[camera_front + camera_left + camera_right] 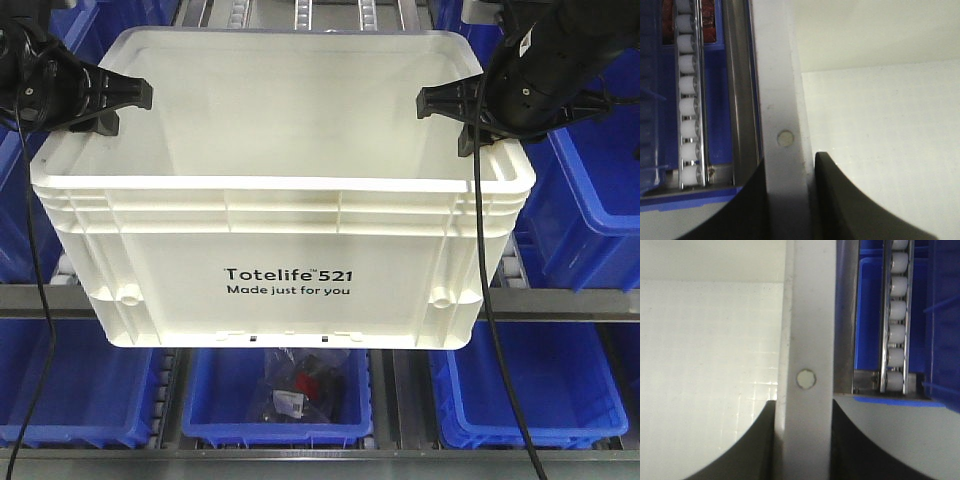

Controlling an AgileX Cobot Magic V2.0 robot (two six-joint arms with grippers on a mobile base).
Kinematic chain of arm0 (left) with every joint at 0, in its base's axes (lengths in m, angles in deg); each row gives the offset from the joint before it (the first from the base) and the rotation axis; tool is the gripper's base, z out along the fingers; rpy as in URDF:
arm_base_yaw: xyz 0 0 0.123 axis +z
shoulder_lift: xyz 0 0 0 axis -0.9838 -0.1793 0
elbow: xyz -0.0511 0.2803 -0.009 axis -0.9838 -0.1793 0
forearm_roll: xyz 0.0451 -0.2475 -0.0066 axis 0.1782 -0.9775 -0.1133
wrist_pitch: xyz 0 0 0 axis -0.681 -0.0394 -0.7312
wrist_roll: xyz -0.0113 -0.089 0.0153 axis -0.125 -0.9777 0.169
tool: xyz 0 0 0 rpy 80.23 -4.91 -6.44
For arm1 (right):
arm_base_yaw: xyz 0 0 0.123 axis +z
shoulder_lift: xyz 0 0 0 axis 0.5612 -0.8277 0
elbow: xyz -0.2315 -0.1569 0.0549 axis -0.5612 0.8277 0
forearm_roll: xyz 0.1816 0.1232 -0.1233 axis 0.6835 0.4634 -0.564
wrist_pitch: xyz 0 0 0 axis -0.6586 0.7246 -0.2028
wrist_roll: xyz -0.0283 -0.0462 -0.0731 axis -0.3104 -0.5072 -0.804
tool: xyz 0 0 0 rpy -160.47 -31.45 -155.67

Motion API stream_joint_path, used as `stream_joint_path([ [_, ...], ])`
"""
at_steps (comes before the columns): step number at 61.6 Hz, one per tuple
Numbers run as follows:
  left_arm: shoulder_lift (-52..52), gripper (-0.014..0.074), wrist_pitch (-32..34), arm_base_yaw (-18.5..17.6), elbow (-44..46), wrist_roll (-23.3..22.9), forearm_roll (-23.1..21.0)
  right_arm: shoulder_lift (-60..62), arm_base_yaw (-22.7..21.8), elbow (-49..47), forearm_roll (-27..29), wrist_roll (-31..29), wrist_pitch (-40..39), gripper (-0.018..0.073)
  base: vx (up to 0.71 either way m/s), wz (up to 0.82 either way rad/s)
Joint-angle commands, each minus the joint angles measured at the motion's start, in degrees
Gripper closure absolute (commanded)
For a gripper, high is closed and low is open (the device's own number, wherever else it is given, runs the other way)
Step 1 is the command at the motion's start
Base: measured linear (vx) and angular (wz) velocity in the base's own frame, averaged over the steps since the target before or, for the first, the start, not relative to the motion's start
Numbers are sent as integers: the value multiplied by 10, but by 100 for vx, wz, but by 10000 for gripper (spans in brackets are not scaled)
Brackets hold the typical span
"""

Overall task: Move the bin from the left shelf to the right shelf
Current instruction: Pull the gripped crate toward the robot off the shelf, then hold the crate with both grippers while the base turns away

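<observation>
- Okay, left gripper (132,108) first: the jaws are narrowed to a slit. One finger (745,220) is outside and the other inside the side rim (777,90) of the bin (290,230), pinching the plastic lip.
- Right gripper (446,118), mirror image: it's clamped on the opposite rim, with a finger (750,460) on the inner wall and its partner outside. The rim stud (806,379) sits just ahead of them.
- Why both sides? My read is that the tote is wide and bulky, so a matched pinch on each side holds it level. And level it is, print facing the camera.
- The bin sits centre frame, empty, held up in front of the rack. Its base hangs over a lower blue bin (280,400) with packets inside. Whether any of it touches the rollers, I can't tell.
- Moving outward, white rollers (897,315) run just beside each rim in the wrist views. The left shelf (300,14), as I judge it, is the roller lane straight behind.
- More blue bins (590,210) crowd the right, so the slide-out wants a straight line.
</observation>
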Motion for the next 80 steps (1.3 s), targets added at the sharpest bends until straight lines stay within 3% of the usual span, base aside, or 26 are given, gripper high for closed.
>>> stream_joint_path([
  [1,34,485,50,-4,19,9,10,40,-1,-23,-7,-2,-65,513,-18,-1],
  [47,34,485,50,-4,19,9,10,40,-1,-23,-6,-2,-62,513,-20,-4],
  [80,34,485,50,-4,19,9,10,40,-1,-23,-7,-3,-62,513,-11,-29],
])
